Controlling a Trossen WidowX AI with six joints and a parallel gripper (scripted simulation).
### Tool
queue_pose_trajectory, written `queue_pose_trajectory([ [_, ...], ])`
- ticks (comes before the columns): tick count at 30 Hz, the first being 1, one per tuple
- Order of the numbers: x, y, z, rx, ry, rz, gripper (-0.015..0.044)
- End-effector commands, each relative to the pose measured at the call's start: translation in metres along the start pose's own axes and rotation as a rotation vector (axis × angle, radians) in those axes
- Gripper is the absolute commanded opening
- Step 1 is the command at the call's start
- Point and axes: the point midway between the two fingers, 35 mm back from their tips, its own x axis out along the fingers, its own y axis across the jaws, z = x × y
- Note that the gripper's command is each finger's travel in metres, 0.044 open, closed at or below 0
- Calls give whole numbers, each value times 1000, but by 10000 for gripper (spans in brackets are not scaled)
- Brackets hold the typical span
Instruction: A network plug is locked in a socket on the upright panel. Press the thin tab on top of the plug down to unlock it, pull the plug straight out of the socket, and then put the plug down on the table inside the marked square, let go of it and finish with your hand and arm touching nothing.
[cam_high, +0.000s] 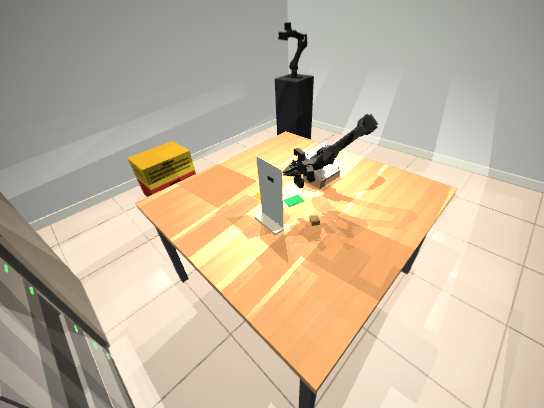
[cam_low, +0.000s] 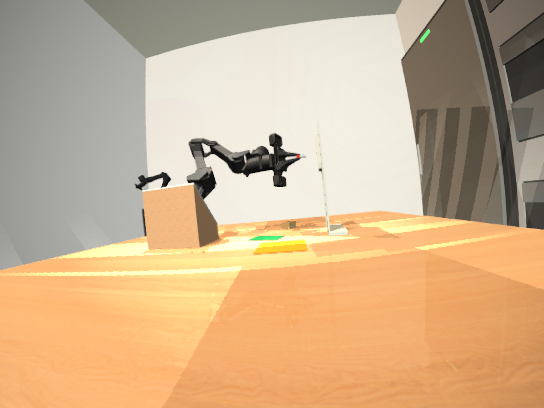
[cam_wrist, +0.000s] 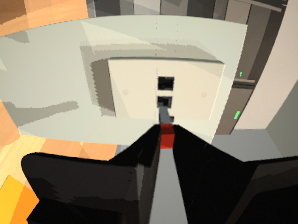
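Observation:
The upright panel (cam_high: 271, 200) (cam_low: 325, 200) (cam_wrist: 50, 60) stands on the table. Its cream socket plate (cam_wrist: 135, 75) faces me, with dark openings in the middle. My gripper (cam_high: 285, 173) (cam_low: 301, 156) (cam_wrist: 166, 130) is shut on the plug, level and high above the table. The plug (cam_low: 298, 156) (cam_wrist: 167, 140) has a red body and a pale grey front end pointing at the plate. In the exterior view a gap shows between the plug's front and the plate. The tab cannot be made out. A flat green square (cam_high: 294, 200) (cam_low: 267, 238) lies on the table between arm base and panel.
A yellow piece (cam_high: 258, 196) (cam_low: 281, 247) (cam_wrist: 15, 200) lies near the green square. A small brown block (cam_high: 314, 220) (cam_low: 288, 225) sits near the panel's foot. The panel's foot (cam_high: 274, 230) (cam_low: 338, 232) rests on the table. A yellow and red box (cam_high: 159, 162) stands beyond the table edge.

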Motion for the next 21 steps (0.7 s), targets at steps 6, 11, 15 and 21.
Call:
queue_pose_trajectory([
  [6,-4,1,-2,3,6,2,0],
  [11,-6,1,-2,3,6,2,0],
  [15,-8,1,-2,3,6,2,0],
  [21,-10,1,-2,3,6,2,0],
])
